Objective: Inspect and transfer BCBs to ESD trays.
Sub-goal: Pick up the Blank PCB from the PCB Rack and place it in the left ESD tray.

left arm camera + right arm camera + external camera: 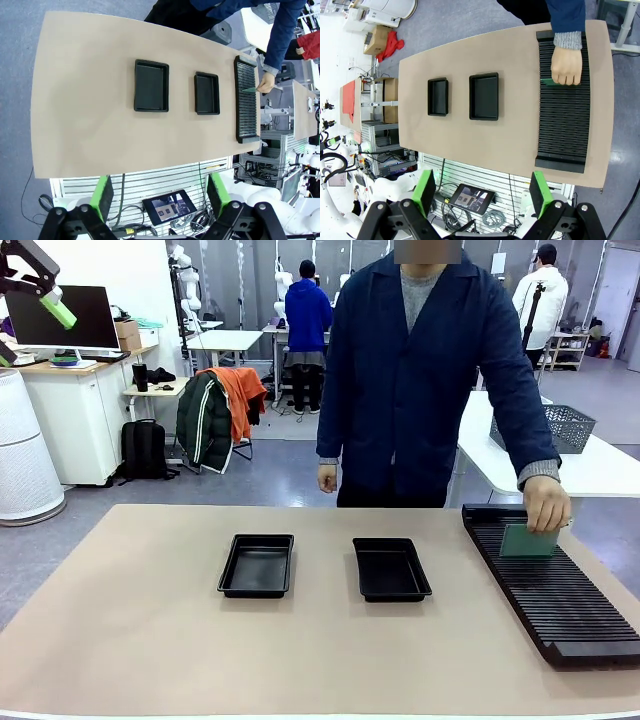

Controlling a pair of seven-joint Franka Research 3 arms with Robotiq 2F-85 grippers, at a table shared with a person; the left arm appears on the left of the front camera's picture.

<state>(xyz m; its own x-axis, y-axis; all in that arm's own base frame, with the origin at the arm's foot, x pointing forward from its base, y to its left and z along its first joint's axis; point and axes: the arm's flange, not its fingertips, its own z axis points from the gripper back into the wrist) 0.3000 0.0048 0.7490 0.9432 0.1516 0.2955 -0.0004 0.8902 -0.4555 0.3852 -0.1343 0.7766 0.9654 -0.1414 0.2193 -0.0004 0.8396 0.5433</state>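
Holding both arms high above the 6 o'clock side of the table (140,640) is judged the sound course for this step, which reads as the person's own work at the far side. The left jaws are fully released, green pads (103,194) wide apart, with nothing between them and nothing touched. The right jaws hang the same way, pads (426,189) spread and empty. Farther out, about mid-table, lie the two ESD trays (226,570), the second tray (385,541) at the 3 o'clock of the first and apart from it. Both floors are bare, so no transfer is done yet. Along the table's 3 o'clock side runs the long black slotted rack (560,610). Near its 12 o'clock end the person's hand (547,508) pinches one BCB (525,541) by its top edge. It stands upright at the slots; whether it is seated or just lifted cannot be told. Recommended practice: grip the edges only and draw it straight up along its slot so it does not rub the ribs. Turn both faces to the light, then lay it flat inside the rim of the tray at the rack's 9 o'clock, not propped on the wall. Any reach by the arms is best begun only once the hand is off the rack.
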